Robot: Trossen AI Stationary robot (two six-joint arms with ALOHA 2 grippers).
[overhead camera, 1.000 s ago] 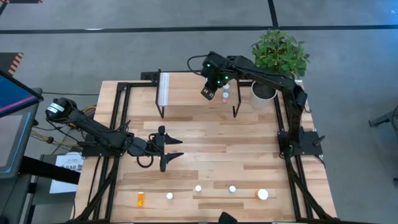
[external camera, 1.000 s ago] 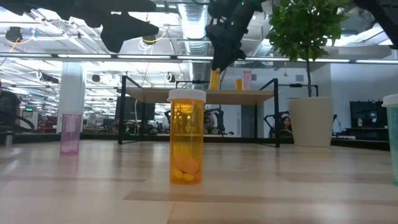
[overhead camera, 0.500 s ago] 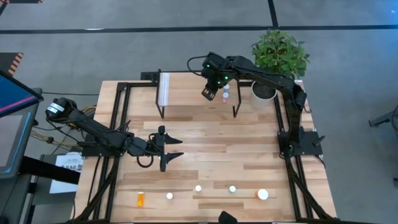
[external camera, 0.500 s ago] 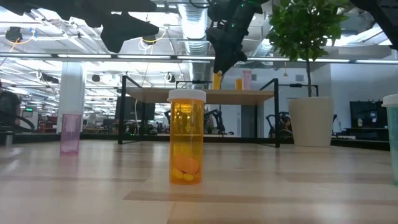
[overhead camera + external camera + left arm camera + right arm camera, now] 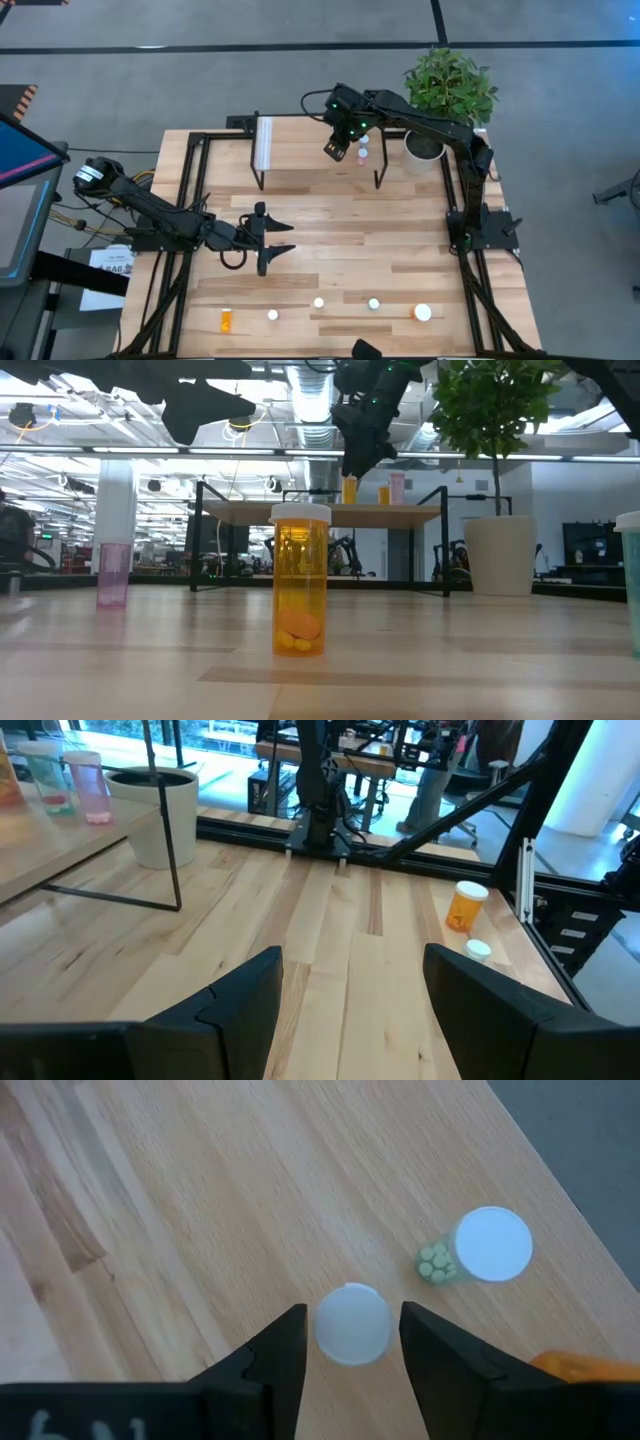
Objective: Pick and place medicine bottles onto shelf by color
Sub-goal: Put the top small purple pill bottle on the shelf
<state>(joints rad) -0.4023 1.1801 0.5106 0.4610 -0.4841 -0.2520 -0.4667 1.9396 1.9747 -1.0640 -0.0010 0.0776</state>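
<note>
Right gripper point(image 5: 350, 1342): over shelf point(image 5: 300, 150), fingers parted around white-capped bottle point(image 5: 352, 1323), apparently releasing.
Left gripper point(image 5: 272, 240): idle mid-worktop, open, empty.

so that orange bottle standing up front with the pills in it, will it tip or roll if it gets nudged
The orange pill bottle stands tall and narrow on the table, so a push near its white cap would probably tip it. Being a cylinder, it would likely roll once down. Only a few pills sit at the bottom, so it is probably light and may skid first.
</note>
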